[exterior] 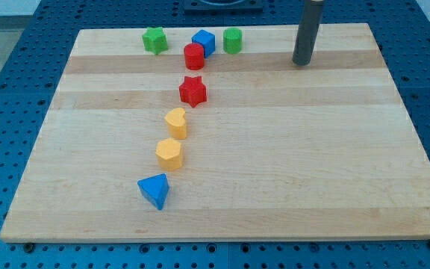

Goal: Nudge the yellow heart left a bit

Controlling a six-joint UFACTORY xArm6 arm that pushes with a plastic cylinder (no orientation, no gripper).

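Standing near the view's top right, my tip (301,63) rests on the wooden board (290,172), well apart from every block. The rod carries no hand, so nothing is clenched or grasped; the tip touches no block.

Yellow heart (175,122): it sits left of the board's centre, in a loose line of blocks running from the view's top down toward the bottom left. Its heart outline is only partly clear from this angle, so I take the shape on balance. It stands far to the left of and below my tip.

Just above the heart, near but apart, is the red star (192,90). Just below it, with a small gap, is a second yellow block (169,153), roughly hexagonal. Further down toward the view's bottom lies the blue triangle (155,190).

Along the top edge I note four blocks. The green star (154,39) stands alone at the left. The red cylinder (194,56) touches or overlaps the front of the blue cube (204,41). The green cylinder (232,40) stands just right of the cube.

A blue perforated table (13,112) surrounds the board.
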